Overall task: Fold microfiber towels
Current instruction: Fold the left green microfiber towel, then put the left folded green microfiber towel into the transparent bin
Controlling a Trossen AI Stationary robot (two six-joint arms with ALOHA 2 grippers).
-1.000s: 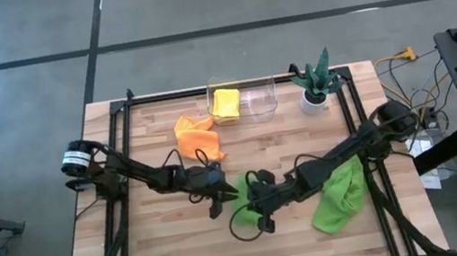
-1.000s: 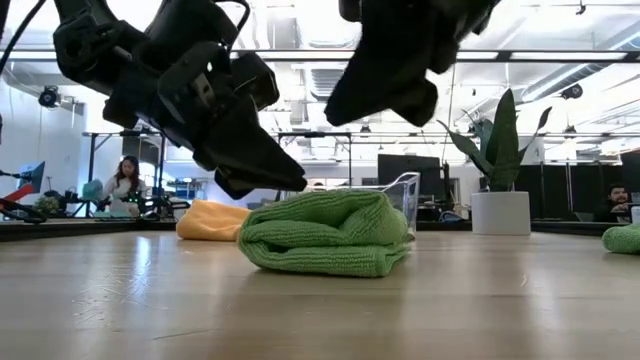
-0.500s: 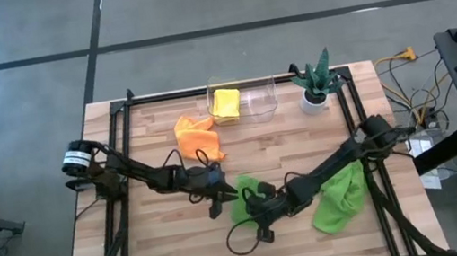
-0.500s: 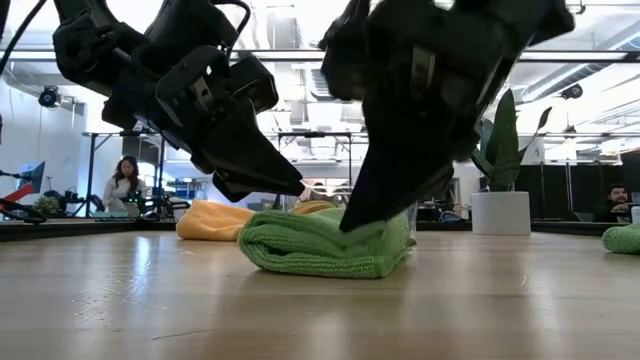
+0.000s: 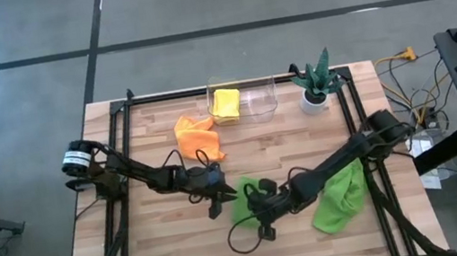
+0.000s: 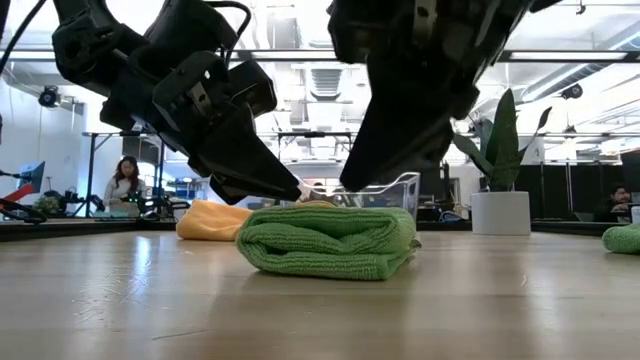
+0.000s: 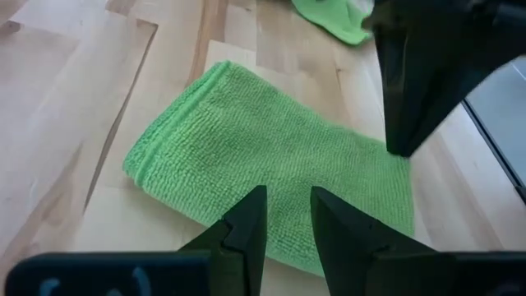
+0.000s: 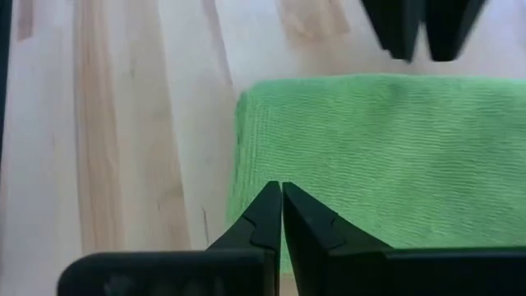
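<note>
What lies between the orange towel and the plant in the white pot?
In the high view, a clear container stands between the orange towel and the plant, at the table's far edge. It holds the yellow towel at its orange-towel end.

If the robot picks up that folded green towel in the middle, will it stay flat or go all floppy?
Probably floppy. The folded green towel has soft rounded edges, so lifted by one corner it would likely droop and unfold. It looks light and fluffy. Its fuzzy weave would probably catch on the wooden table, so a push might bunch it up rather than slide it.
</note>
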